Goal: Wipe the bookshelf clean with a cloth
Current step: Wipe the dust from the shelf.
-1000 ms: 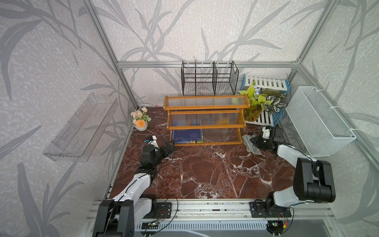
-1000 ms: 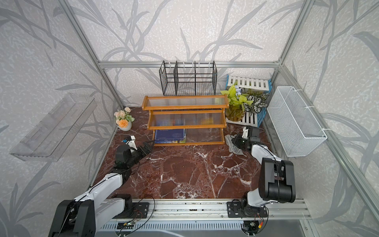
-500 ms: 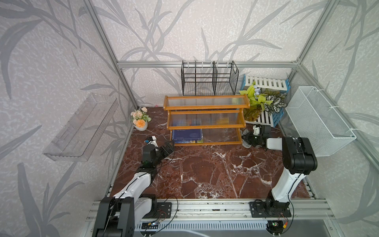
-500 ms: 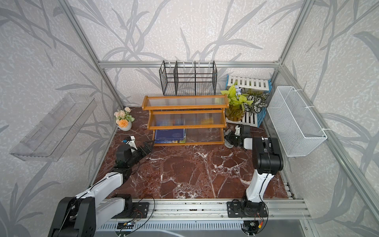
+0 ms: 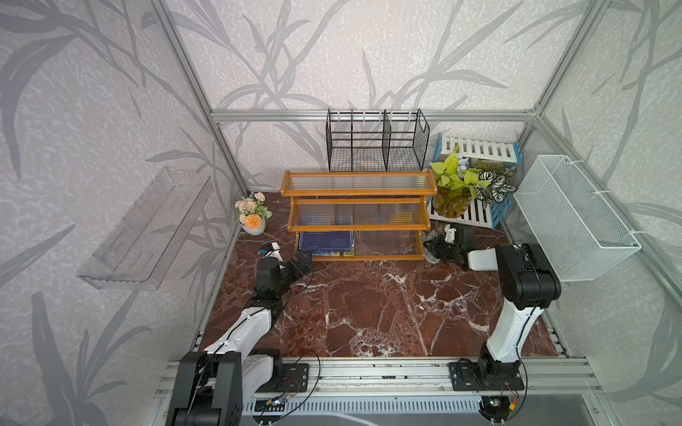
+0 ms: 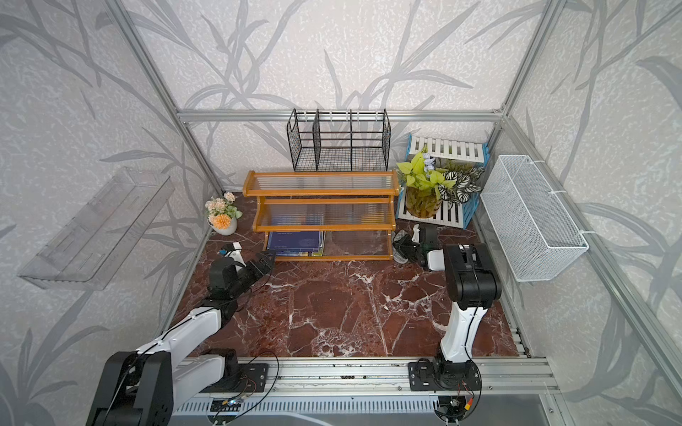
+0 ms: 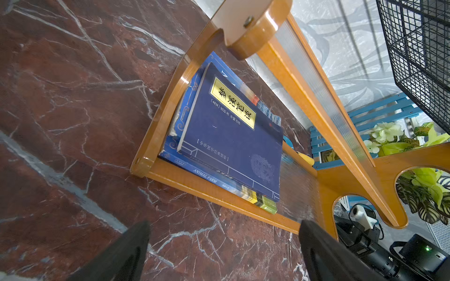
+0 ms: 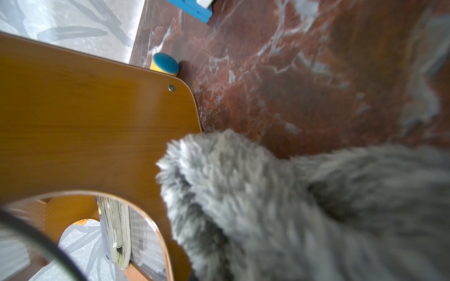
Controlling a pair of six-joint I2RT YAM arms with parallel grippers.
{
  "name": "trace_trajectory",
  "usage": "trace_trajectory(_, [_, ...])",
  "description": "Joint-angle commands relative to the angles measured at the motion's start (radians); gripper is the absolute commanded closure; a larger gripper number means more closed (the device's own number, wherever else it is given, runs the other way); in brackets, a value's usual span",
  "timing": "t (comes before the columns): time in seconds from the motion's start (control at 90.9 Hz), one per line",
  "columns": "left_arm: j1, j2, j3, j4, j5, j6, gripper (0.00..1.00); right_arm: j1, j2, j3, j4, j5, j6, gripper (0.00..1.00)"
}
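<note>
The bookshelf stands at the back of the marble floor, an orange-brown stepped frame with clear ribbed boards. My right gripper lies low beside its right end panel, shut on the grey fluffy cloth. In the right wrist view the cloth fills the foreground and hides the jaws, right up against the wooden side panel. My left gripper is open and empty, just off the floor before the shelf's lower left rail.
A stack of blue books lies on the lowest tier. A flower pot sits left of the shelf, a black wire rack behind it, plants on a slatted crate at its right. A white mesh basket hangs on the right wall.
My right arm has raised its elbow and moved the cloth a little left, still beside the shelf's right end panel. The left arm has not moved.
</note>
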Motion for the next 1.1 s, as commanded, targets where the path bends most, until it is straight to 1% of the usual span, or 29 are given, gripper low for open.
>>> trace_trajectory(0.0, [0.003, 0.002, 0.031, 0.007, -0.010, 0.006, 0.00, 0.004, 0.017, 0.027, 0.001, -0.020, 0.025, 1.00])
trace_trajectory(0.088, [0.003, 0.009, 0.041, -0.003, 0.003, 0.008, 0.00, -0.001, 0.048, 0.069, 0.037, -0.032, 0.042, 1.00])
trace_trajectory(0.253, [0.003, 0.008, 0.053, -0.021, 0.016, 0.011, 0.00, -0.004, 0.101, 0.109, 0.172, -0.084, 0.112, 1.00])
trace_trajectory(0.429, [0.003, -0.006, 0.054, -0.031, 0.015, 0.011, 0.00, -0.004, 0.092, 0.115, 0.268, -0.108, 0.160, 1.00])
trace_trajectory(0.737, [0.003, -0.031, 0.046, -0.040, 0.019, 0.013, 0.00, -0.006, -0.008, 0.129, 0.437, -0.167, 0.240, 1.00])
trace_trajectory(1.089, [0.003, -0.050, 0.041, -0.043, 0.031, 0.011, 0.00, -0.008, -0.166, 0.157, 0.410, -0.207, 0.258, 1.00])
